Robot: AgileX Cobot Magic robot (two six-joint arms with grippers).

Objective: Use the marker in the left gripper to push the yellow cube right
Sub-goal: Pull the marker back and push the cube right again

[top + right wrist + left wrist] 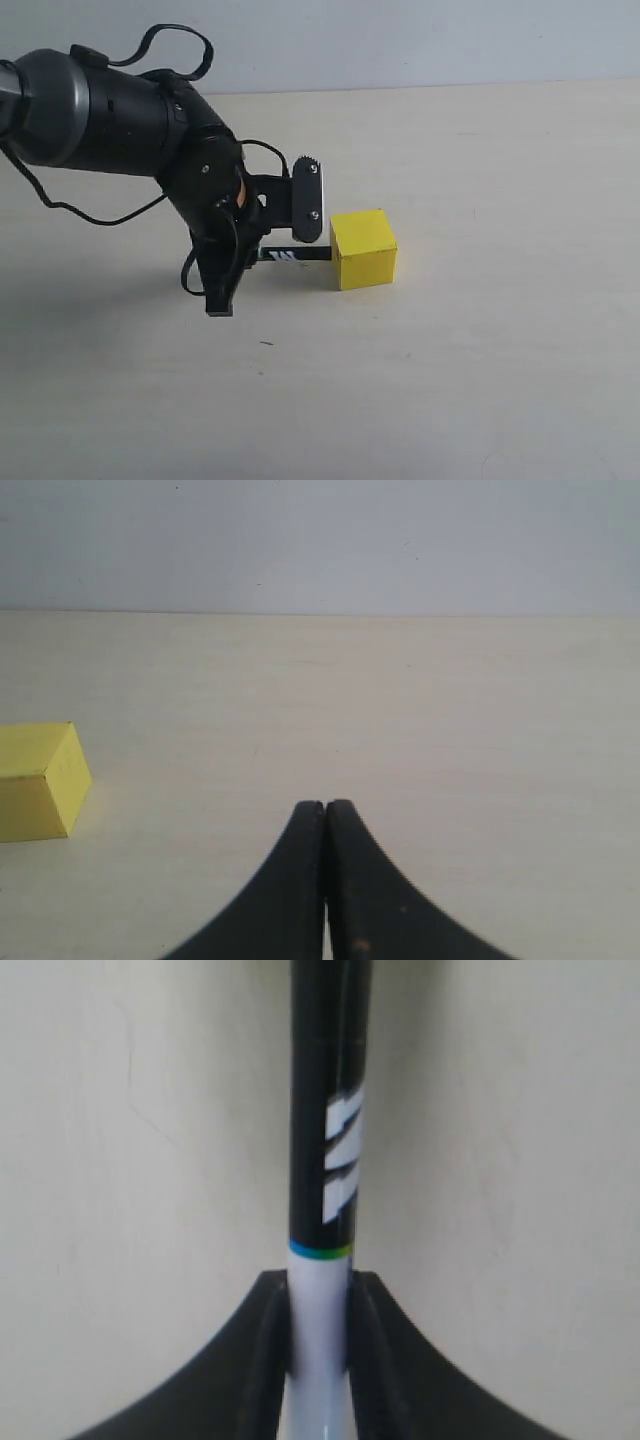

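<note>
The left gripper point(320, 1300) is clamped on the white barrel of the marker point(325, 1160), which is held level, low over the table point(480, 380). Its black end is set against the left face of the yellow cube point(363, 248). The right gripper point(325, 815) is pressed together, with nothing held.

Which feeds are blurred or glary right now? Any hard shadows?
Exterior view: sharp, even light, only soft shadows by the plain yellow matte cube. Left wrist view: the slim black-and-white marker is blurred, with sheen on its barrel. Right wrist view: the black right gripper is soft-edged; no glare.
</note>
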